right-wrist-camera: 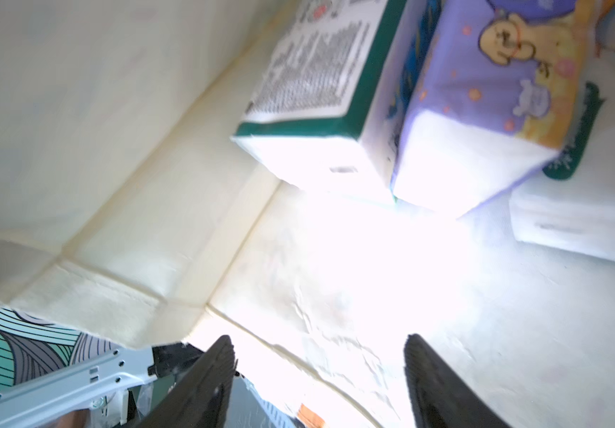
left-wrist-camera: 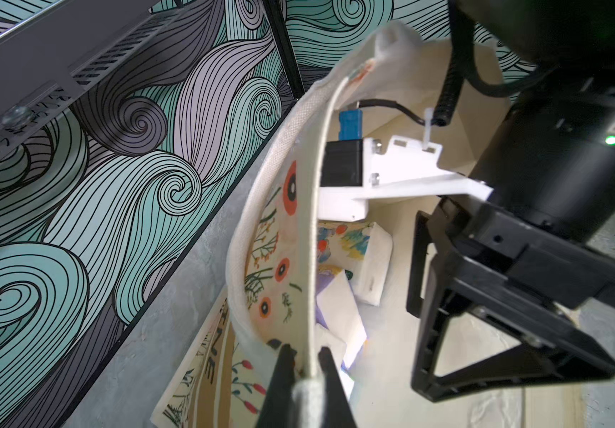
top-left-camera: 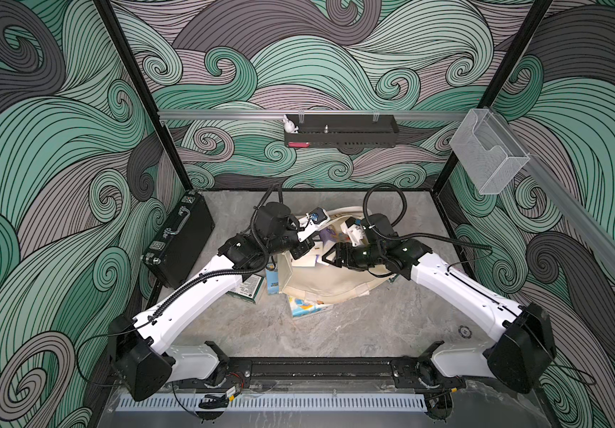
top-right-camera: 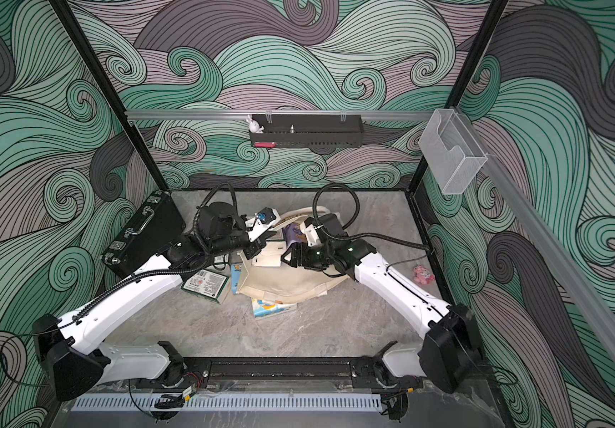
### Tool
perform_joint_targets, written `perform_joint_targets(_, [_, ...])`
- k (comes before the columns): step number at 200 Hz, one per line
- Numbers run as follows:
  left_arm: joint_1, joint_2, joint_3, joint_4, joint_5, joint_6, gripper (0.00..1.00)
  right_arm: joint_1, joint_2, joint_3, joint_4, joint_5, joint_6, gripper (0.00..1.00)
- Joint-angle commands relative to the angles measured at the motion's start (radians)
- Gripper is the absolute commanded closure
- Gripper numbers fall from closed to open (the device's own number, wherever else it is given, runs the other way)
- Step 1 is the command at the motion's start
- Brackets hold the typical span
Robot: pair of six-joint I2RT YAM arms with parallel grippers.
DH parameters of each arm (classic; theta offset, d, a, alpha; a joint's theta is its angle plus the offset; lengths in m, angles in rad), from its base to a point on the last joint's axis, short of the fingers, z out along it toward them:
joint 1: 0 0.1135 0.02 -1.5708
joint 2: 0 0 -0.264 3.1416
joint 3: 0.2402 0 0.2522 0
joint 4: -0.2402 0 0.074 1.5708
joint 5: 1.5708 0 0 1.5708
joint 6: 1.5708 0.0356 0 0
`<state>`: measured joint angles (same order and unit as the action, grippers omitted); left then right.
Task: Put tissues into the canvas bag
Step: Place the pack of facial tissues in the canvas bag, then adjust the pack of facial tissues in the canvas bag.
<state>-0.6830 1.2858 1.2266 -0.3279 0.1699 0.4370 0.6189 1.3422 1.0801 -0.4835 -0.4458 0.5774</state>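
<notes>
The cream canvas bag (top-left-camera: 328, 278) lies on its side at mid-table with its mouth held open. My left gripper (left-wrist-camera: 306, 352) is shut on the bag's rim (left-wrist-camera: 309, 259), lifting that edge. Just inside the mouth, my right gripper (right-wrist-camera: 319, 344) is open with nothing between its fingers. Inside the bag lie a purple pack (right-wrist-camera: 484, 92), a green-and-white pack (right-wrist-camera: 313, 74) and a white pack (right-wrist-camera: 576, 222). Outside it on the table are a green-and-white pack (top-right-camera: 205, 283), a light blue pack (top-right-camera: 236, 276) and a colourful white pack (top-right-camera: 267, 307) by the bag's front edge.
A black briefcase (top-left-camera: 179, 241) leans against the left wall. In a top view, a small pink toy (top-right-camera: 423, 274) lies by the right wall. A black shelf tray (top-left-camera: 341, 131) hangs on the back rail, a clear holder (top-left-camera: 487, 155) on the right rail.
</notes>
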Motion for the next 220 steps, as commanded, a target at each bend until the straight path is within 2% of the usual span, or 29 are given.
perform_joint_targets(1, [-0.007,-0.014,0.035,0.015,0.036,0.007,1.00,0.038,-0.054,-0.030,-0.013,0.075,-0.173,0.51])
perform_joint_targets(9, [-0.007,-0.016,0.035,0.015,0.037,0.006,1.00,0.060,-0.066,-0.042,0.021,0.124,-0.185,0.71])
perform_joint_targets(15, [-0.007,-0.017,0.036,0.015,0.037,0.006,1.00,0.076,-0.071,-0.047,0.050,0.172,-0.197,0.81])
perform_joint_targets(38, [-0.007,-0.013,0.035,0.015,0.042,0.003,1.00,0.145,-0.071,-0.074,0.197,0.367,-0.207,1.00])
perform_joint_targets(63, [-0.006,-0.012,0.040,0.013,0.057,-0.004,1.00,0.214,-0.020,-0.083,0.342,0.552,-0.201,1.00])
perform_joint_targets(88, [-0.007,-0.013,0.041,0.014,0.064,-0.009,1.00,0.246,0.097,-0.035,0.396,0.648,-0.212,1.00])
perform_joint_targets(112, [-0.008,-0.013,0.044,0.012,0.078,-0.016,1.00,0.252,0.228,0.038,0.379,0.654,-0.188,1.00])
perform_joint_targets(133, [-0.013,-0.017,0.045,0.010,0.082,-0.018,1.00,0.254,0.276,0.067,0.383,0.624,-0.144,1.00])
perform_joint_targets(151, [-0.018,-0.019,0.044,0.010,0.078,-0.015,1.00,0.258,0.239,0.060,0.375,0.590,-0.139,1.00])
perform_joint_targets(172, [-0.018,-0.017,0.045,0.009,0.071,-0.015,1.00,0.259,0.116,0.017,0.326,0.566,-0.147,1.00])
perform_joint_targets(196, [-0.018,-0.013,0.048,0.008,0.055,-0.017,1.00,0.258,-0.043,-0.086,0.289,0.383,-0.214,1.00])
perform_joint_targets(220, [-0.018,-0.005,0.058,-0.001,0.039,-0.022,1.00,0.258,-0.101,-0.173,0.184,0.353,-0.210,1.00])
